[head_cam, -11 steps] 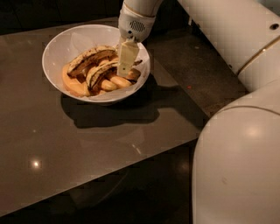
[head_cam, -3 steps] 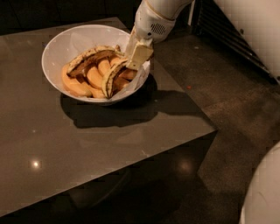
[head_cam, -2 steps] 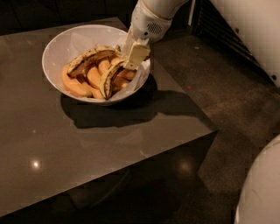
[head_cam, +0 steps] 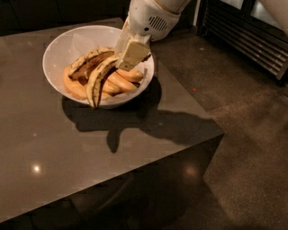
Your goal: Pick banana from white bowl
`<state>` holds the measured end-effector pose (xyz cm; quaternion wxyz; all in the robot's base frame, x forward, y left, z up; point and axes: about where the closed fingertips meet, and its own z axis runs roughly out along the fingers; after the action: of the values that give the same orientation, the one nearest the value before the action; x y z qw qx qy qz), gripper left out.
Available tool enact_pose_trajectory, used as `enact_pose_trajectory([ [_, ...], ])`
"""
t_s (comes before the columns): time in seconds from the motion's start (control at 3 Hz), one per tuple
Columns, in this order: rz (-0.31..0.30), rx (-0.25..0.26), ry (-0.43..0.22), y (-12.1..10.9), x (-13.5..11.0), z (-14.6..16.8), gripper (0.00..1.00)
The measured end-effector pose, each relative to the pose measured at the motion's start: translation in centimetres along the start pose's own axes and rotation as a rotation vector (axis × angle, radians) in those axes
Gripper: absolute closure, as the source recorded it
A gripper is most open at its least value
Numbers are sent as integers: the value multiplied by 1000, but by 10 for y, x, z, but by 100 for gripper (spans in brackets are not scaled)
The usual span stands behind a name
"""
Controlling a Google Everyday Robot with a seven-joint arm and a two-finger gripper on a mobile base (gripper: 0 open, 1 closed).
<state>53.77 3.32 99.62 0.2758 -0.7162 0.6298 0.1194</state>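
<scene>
The white bowl (head_cam: 58, 49) sits on the dark tabletop (head_cam: 54, 152). Inside it lie plump orange pieces (head_cam: 74, 87) and a brown spotty banana (head_cam: 90, 60). The pale banana (head_cam: 99, 77) with the black streak is tipped up, and its dark tip hangs over the bowl's front edge. The claw (head_cam: 130, 53), just above the bowl's right side, pinches its top end. This looks like the lifting step. Next the claw should go straight up, slowly, so the banana clears the rim.

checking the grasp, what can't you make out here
Camera view:
- upper end of the banana: hidden between the jaws of the gripper, above the right rim of the white bowl.
- bowl bottom: covered by fruit.
- arm above the gripper: cut off by the top edge.
</scene>
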Motion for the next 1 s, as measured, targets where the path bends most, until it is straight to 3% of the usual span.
enact_pose_trajectory([
  [0.67,19,-19,-11,16,-5,-7,100],
  [1.0,63,-25,-14,43,-11,-22,100],
])
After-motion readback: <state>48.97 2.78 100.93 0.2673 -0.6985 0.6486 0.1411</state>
